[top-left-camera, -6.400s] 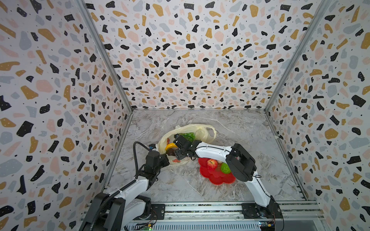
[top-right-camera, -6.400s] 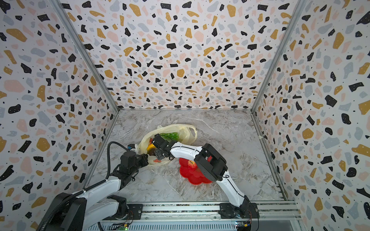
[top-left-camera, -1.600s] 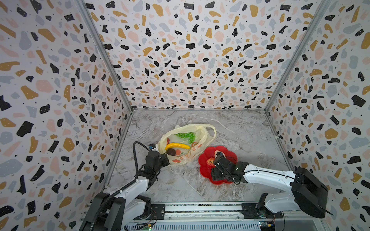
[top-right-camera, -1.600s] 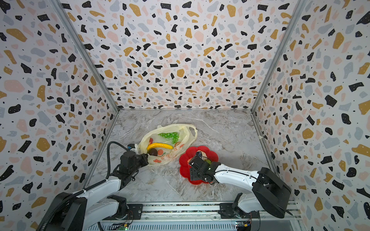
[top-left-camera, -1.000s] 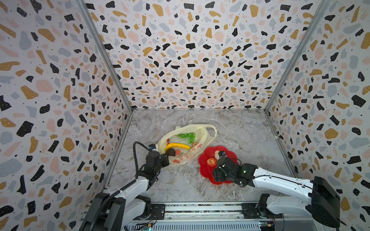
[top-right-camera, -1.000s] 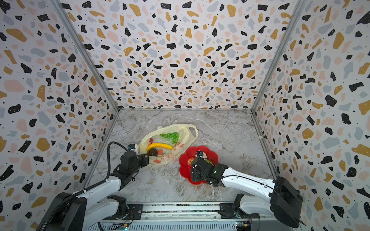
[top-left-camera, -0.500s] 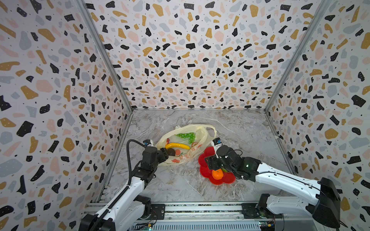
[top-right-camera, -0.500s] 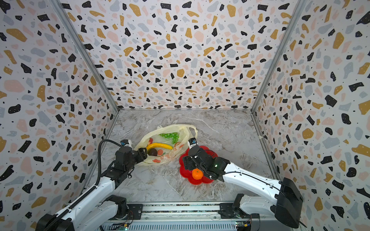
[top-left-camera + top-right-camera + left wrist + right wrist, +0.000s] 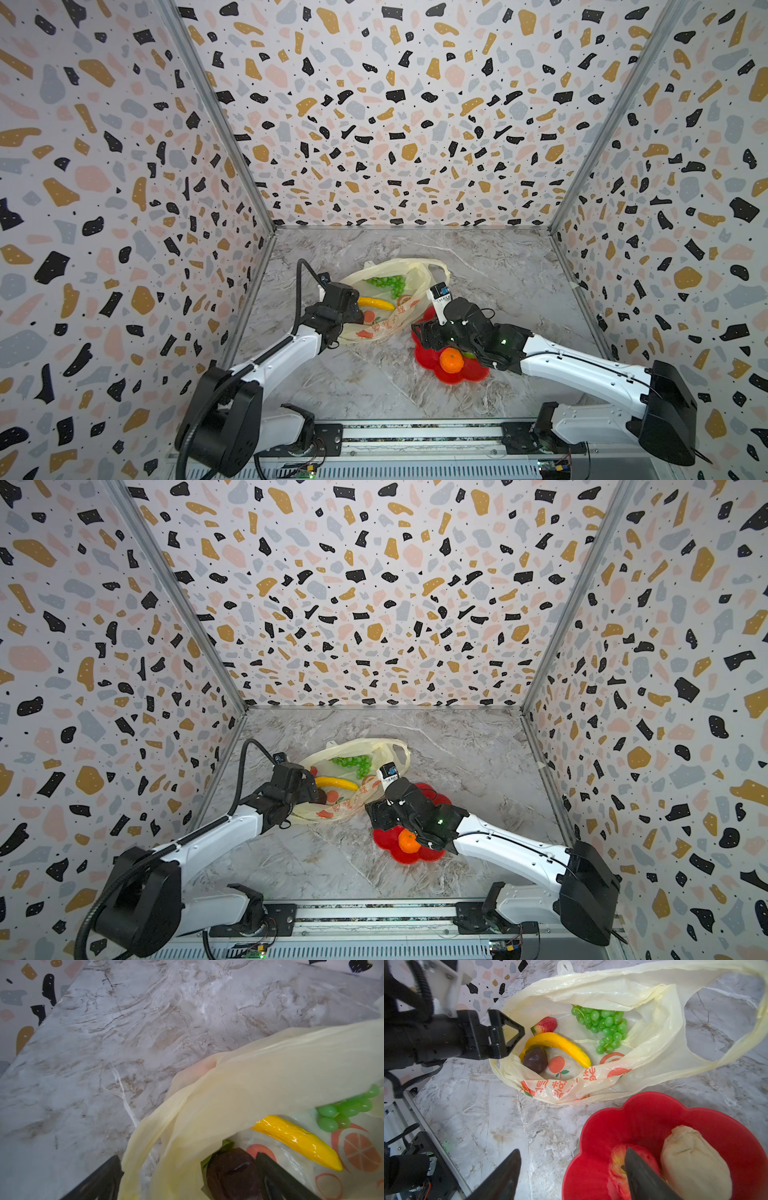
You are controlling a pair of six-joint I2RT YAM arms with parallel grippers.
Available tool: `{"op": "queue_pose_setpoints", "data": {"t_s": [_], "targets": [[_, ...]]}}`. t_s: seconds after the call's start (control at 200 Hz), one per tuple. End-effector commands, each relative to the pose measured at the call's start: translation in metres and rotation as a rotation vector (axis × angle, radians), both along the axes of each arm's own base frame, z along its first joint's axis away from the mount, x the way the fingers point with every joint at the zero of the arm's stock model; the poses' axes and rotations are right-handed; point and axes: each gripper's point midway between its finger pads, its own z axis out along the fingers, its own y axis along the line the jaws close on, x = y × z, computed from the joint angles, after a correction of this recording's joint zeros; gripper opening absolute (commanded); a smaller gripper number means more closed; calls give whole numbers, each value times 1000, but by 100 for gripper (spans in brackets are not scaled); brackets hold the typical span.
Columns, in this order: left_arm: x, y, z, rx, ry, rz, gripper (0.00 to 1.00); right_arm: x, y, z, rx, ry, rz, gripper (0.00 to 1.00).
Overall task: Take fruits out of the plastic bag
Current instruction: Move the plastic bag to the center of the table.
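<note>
At the black, two-fingered left gripper (image 9: 188, 1157): spread wide, closed on nothing. Was pinched narrow a second ago at the near edge of the thin, pale yellow plastic bag (image 9: 602, 989) with orange fruit prints. Has since let go, lifted and pushed forward over the bag's mouth. Hangs now with bag film showing between the fingers, just by a dark brown round toy fruit (image 9: 230, 1169). Further out, inside the bag: a curved yellow toy banana (image 9: 560, 1043) against the dark fruit, a red toy strawberry (image 9: 545, 1024) just behind it, and a bunch of green toy grapes (image 9: 604, 1024) deeper in.

At the black right gripper (image 9: 572, 1152): likewise wide and empty. Has drawn back from the middle of the red flower-shaped plate (image 9: 643, 1113) to its bag-side rim, facing the bag. Leaves in plain sight, in both top views, a round orange toy fruit (image 9: 451, 360) lying on the plate, not to be seen there a second ago. Also on the plate: a red toy apple (image 9: 615, 1161) beside a beige pear-like piece (image 9: 691, 1157).

Means, probably: one more fruit delivered, four still visible in the bag. As for the bag: no longer held from the left, yet lying spread open on the grey marbled tabletop (image 9: 500, 1118). Looks like a fresh reach into the bag, with the left side best placed for the dark fruit. Worth taking care not to pinch film along with it.
</note>
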Motion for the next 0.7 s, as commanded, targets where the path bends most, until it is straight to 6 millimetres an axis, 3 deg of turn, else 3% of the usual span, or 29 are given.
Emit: {"op": "queue_pose_setpoints", "data": {"t_s": [0.0, 0.125, 0.3, 0.426, 0.531, 0.696], "targets": [[17, 6, 3, 83, -5, 30, 100, 2, 5, 8, 25, -19, 12, 79], [27, 19, -2, 141, 5, 107, 87, 3, 8, 4, 23, -9, 18, 79], [35, 9, 7, 7, -78, 70, 56, 6, 19, -7, -4, 11, 48, 79], [29, 17, 10, -39, -105, 93, 34, 11, 34, -18, -28, 36, 75, 79], [21, 34, 2, -94, -109, 144, 17, 19, 51, -26, -26, 61, 108, 79], [2, 68, -4, -208, -143, 252, 6, 52, 76, -44, -77, 92, 130, 75]]}}
